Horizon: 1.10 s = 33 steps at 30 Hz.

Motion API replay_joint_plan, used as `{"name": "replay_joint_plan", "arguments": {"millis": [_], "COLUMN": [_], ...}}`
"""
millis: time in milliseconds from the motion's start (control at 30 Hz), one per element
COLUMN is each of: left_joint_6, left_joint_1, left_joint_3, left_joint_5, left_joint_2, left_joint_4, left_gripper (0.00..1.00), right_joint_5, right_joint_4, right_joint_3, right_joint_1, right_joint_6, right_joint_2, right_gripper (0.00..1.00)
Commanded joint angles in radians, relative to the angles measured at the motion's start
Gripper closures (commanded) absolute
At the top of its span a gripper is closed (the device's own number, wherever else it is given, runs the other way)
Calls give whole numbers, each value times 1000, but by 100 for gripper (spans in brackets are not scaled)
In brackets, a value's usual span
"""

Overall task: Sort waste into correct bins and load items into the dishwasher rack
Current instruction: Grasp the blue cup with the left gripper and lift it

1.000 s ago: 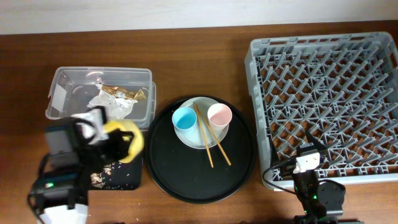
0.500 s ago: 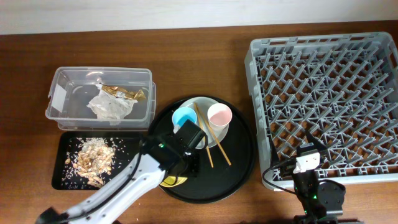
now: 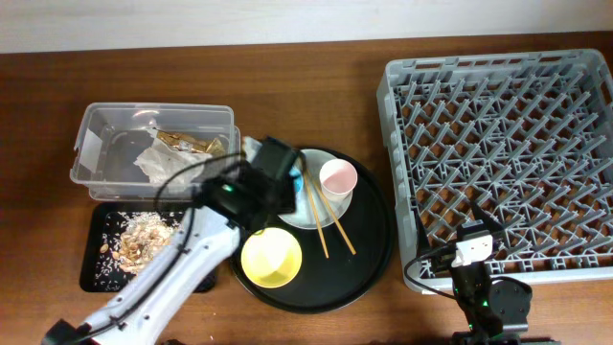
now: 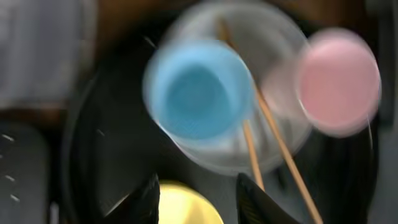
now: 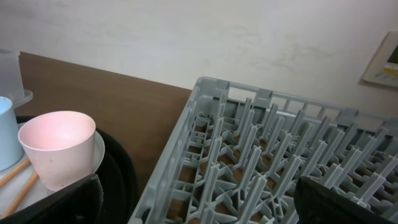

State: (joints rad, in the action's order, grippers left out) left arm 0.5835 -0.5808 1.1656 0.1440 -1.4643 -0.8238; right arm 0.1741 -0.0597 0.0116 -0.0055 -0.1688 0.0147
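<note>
Yellow bowl (image 3: 271, 257) sits on the round black tray (image 3: 369, 259), just below the left fingers (image 4: 148, 200), which are apart and hold nothing. Right fingers (image 5: 345, 200) are wide.

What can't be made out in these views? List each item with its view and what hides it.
Overhead: the small light-blue cup sits mostly under the left gripper.
Left wrist: motion blur smears that cup, the small pink cup and the thin wooden chopsticks; the bottom edge cuts off the yellow bowl.
Overhead: the left arm covers the right end of the shallow black rectangular tray.
</note>
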Motion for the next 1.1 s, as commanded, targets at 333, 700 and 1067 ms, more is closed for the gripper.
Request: {"name": "replay_joint_plan", "arguments": {"millis": [333,700,1067], "left_joint_6": [-15,-16,-121], "left_joint_1": [130,130,217], "left_joint_3": [13,18,69], "left_joint_5": [2,-28,-490], "left_joint_2": [-217,-270,92], "left_joint_4": [142,162,129], "left_gripper": [61,100,100], "right_joint_5": [-2,-2,-2], "right_joint_4": [-4,-4,-4], "right_joint_3": [-6,-6,-6], "right_joint_1": [5,5,5], "right_joint_6": [2,2,2], "right_joint_2": [-7,-7,-7], "right_gripper": [1,1,1]}}
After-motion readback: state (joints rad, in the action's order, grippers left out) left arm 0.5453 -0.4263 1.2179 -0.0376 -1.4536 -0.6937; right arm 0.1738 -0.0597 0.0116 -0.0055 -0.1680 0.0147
